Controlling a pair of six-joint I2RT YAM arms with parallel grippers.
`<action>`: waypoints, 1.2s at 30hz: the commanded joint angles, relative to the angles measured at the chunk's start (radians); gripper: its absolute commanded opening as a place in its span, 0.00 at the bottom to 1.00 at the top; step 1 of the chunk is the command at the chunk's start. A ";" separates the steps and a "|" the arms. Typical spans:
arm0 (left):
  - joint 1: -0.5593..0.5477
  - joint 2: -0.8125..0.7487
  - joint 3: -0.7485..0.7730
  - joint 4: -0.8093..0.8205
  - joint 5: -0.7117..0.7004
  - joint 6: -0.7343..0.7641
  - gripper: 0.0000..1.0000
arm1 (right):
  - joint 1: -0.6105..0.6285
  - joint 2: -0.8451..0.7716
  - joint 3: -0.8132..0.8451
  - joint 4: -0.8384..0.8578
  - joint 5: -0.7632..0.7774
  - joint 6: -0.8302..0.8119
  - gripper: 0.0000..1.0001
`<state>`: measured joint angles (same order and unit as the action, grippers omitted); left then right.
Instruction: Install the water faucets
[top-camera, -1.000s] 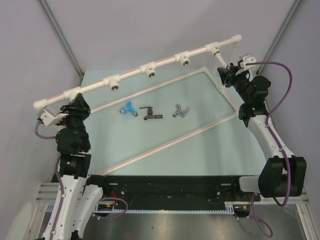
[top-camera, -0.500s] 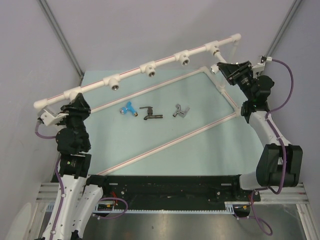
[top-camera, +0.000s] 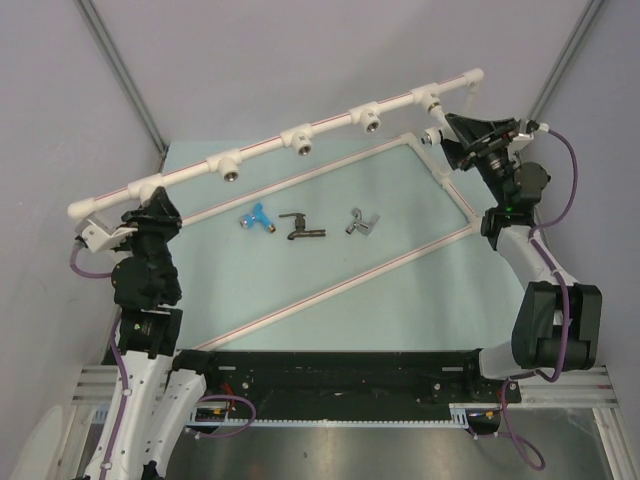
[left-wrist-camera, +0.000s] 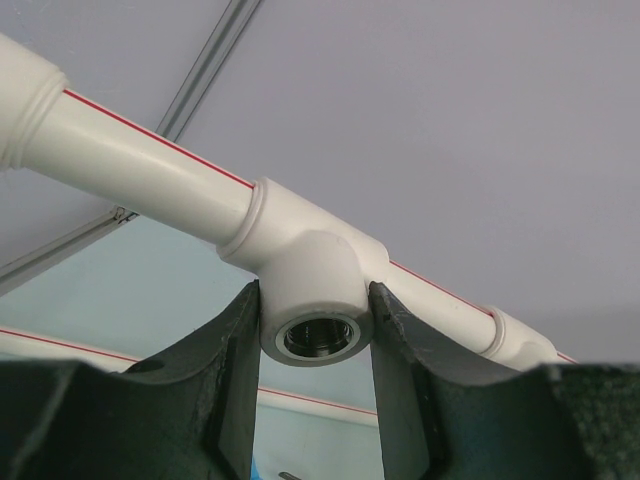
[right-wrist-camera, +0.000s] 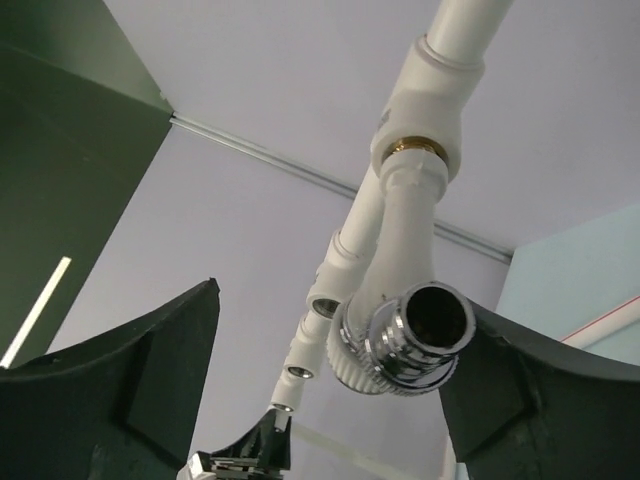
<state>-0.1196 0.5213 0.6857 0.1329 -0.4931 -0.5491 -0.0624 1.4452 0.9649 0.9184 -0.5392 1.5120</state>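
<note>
Grey-lilac walls (top-camera: 300, 50) closed the cell on three sides, w/ a pale teal mat (top-camera: 400, 300) as the work surface.

What changed in the last sec: the R gripper (right-wrist-camera: 340, 300), up at 1 o'clock on the top view, had been clamped on the white faucet (right-wrist-camera: 405, 240) while rolling its wrist. Now its jaws stood spread wide, w/ the faucet loose btwn them and clear air on one side. We read that as the end of one screwing stroke, i.e. a let-go either to re-grip or to leave.

The white faucet hung by its own thread from the far-right tee (right-wrist-camera: 430, 95), so it was at least started. A brass ring still showed at the joint, so we couldn't call it fully home.

The L gripper (left-wrist-camera: 315, 320), at 9 o'clock, hadn't moved. Its fingers pressed both flanks of the far-left tee (left-wrist-camera: 300, 250), bracing the rail (top-camera: 330, 122), we judged.

The blue faucet (top-camera: 258, 217), dark faucet (top-camera: 300, 228) and silver faucet (top-camera: 362, 223) lay where they'd been, in a row near mat centre, apart from each other. So approx one of four was in and three were left.

Surface: the mat also carried a white pipe frame (top-camera: 340, 285) w/ red stripes, lying flat, and the loose faucets lay btwn its bars. Room: metal uprights (top-camera: 120, 70) ran up at 11 and 1 o'clock.
</note>
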 joint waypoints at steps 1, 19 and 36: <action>-0.008 -0.003 -0.017 -0.046 0.068 0.020 0.00 | -0.027 -0.072 0.014 -0.004 -0.027 -0.074 0.94; -0.014 0.002 -0.018 -0.046 0.068 0.021 0.00 | -0.163 -0.466 0.006 -0.602 0.229 -1.092 1.00; -0.026 -0.003 -0.018 -0.044 0.059 0.028 0.00 | 0.492 -0.287 0.172 -0.759 1.151 -2.582 1.00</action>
<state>-0.1242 0.5213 0.6842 0.1345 -0.4923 -0.5491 0.3573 1.0782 1.1042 0.1013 0.3397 -0.6651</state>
